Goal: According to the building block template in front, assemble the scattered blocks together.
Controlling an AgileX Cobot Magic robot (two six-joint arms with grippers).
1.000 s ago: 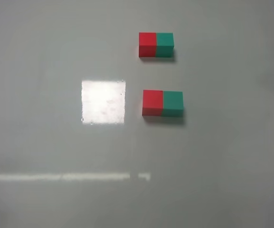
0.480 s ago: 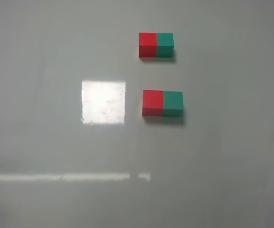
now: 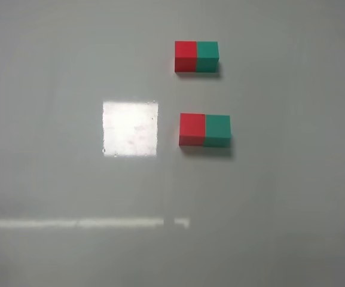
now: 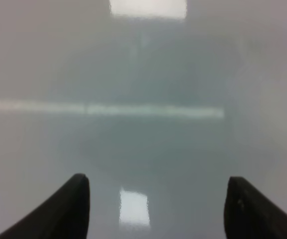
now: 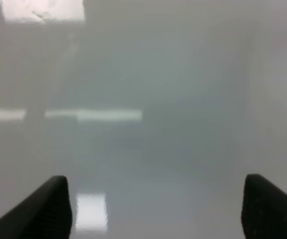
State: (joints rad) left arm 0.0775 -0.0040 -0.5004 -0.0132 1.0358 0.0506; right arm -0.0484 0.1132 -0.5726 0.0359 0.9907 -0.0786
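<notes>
Glossy tabletop (image 3: 268,215) (lab-like, unconfirmed)

Your exterior high camera looks almost straight down on the grey table (image 3: 52,251) from well above, and neither arm enters its frame. Each wrist camera sits over that same table, facing forward along it between its own claw tips: the left claw (image 4: 155,199) and the right claw (image 5: 155,199) (only dark tips show). All three views share the glossy table and its light reflections; the wrist views are blurred, so which patch of table they overlap you cannot tell.
</notes>
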